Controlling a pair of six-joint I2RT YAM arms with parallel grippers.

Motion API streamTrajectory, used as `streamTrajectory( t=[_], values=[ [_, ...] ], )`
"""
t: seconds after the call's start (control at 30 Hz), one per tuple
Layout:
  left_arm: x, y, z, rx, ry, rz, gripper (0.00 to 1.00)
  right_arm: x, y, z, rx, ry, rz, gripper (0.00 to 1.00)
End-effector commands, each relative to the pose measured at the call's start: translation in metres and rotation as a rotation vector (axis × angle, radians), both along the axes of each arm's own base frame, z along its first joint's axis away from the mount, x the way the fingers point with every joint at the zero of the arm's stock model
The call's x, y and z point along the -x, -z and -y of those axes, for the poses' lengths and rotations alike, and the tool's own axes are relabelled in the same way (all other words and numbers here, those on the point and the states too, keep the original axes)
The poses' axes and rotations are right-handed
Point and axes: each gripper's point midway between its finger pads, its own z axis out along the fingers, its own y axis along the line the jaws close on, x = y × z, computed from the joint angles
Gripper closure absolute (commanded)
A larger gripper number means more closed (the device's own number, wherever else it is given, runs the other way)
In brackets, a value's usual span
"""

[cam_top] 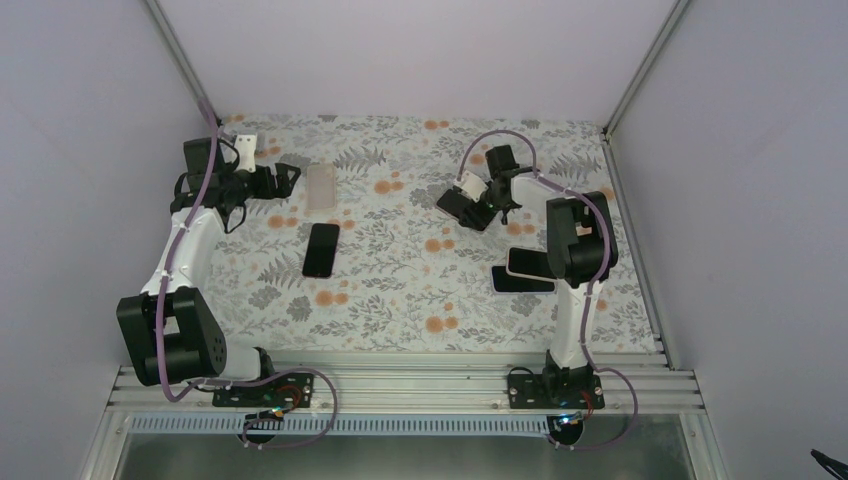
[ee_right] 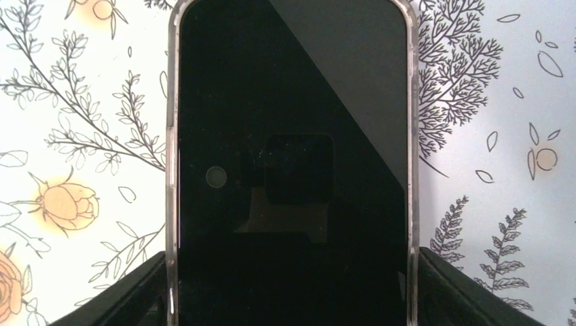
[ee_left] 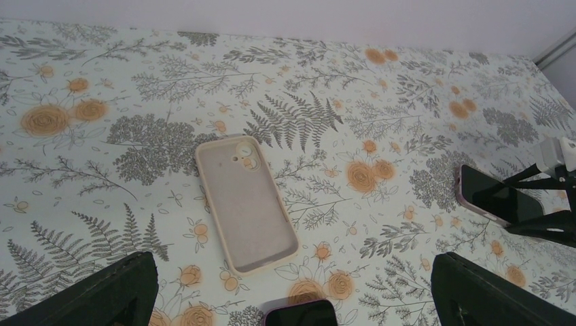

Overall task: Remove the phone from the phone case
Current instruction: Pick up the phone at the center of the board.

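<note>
Right fingers (ee_right: 129, 292) flank long sides of cased phone (ee_right: 292, 170), contact unclear, left fingers (ee_left: 102, 292) wide

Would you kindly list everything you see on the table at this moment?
Empty case: one, cream, far left, open side up.
Black phone: one, black, just nearer than the empty case.
Cased phone: one, dark screen, clear case, centre-right.
Overlapping phones: two, both with black screens, beside the right arm.
Tablecloth: one, white, grey ferns, orange flowers.
Left gripper: black, jaws open, empty, beside the empty case.
Right gripper: black, jaws either side of the cased phone, contact unclear.
</note>
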Motion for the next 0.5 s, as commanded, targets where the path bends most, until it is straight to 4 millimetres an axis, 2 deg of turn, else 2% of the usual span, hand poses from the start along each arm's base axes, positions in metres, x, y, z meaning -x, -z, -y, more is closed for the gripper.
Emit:
streamTrajectory(
  t=[0.0,0.1,0.2,0.3,0.47],
  values=[
    [-0.003,-0.019,0.004,-0.004,0.033,0.045,0.00,0.035,0.049,0.043,0.222,-0.011,-0.151,0.34],
    [-0.001,-0.025,0.013,0.002,0.084,0.056,0.00,0.030,0.037,0.040,0.244,-0.040,-0.093,0.43],
    [0.001,-0.029,0.023,-0.020,0.135,0.076,0.00,0.025,0.016,0.033,0.238,-0.073,-0.020,0.51],
    [0.007,-0.033,0.040,-0.042,0.207,0.103,0.00,0.022,-0.004,0.026,0.241,-0.111,0.059,0.52],
    [0.017,-0.041,0.063,-0.080,0.295,0.158,0.00,0.030,-0.028,0.009,0.248,-0.212,0.170,0.51]
  ],
)
